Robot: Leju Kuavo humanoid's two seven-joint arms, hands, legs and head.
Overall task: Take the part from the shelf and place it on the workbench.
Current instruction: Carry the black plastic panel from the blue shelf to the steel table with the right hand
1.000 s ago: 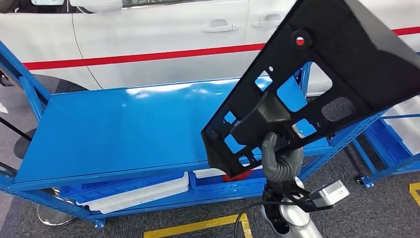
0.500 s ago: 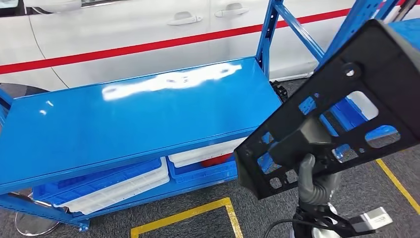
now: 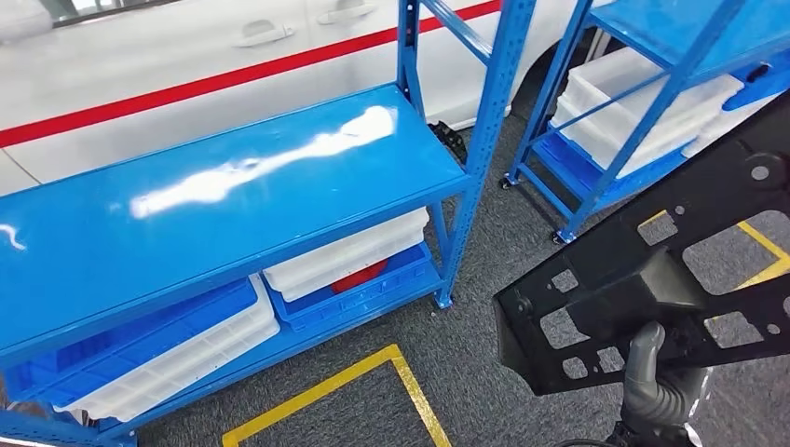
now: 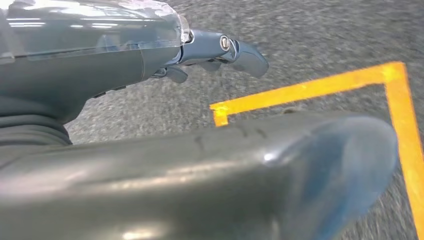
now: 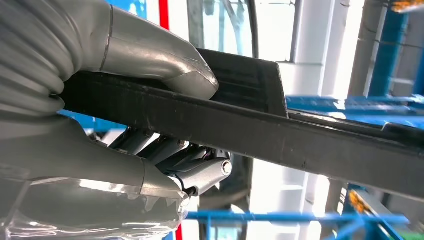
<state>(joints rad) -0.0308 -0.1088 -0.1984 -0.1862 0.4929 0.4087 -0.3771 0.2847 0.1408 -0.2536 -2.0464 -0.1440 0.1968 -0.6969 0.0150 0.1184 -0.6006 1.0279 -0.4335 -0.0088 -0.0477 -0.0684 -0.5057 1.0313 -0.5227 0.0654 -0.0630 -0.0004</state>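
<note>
Clearly the part (image 3: 671, 279), a flat black bracket pierced with cut-outs, is off the shelf and in the air, carried at the lower right of the head view above the grey carpet. The right robot hand (image 3: 657, 382) clamps it from below near its raised central block; in the right wrist view the thumb (image 5: 165, 55) presses one face of the plate while the darker fingers (image 5: 170, 155) curl under the other, a pinch across the thin edge that suits a wide, light panel and keeps it from swinging. The plate sits tilted, one end high, probably so its long span stays clear of the blue shelf (image 3: 233, 186) and its uprights beside it.

The left robot hand (image 4: 220, 50) hangs over the carpet and a yellow floor line (image 4: 320, 90), holding nothing; its fingers seem loosely curled, though the blurred close view leaves that uncertain. Placement on the counter is not yet done.
</note>
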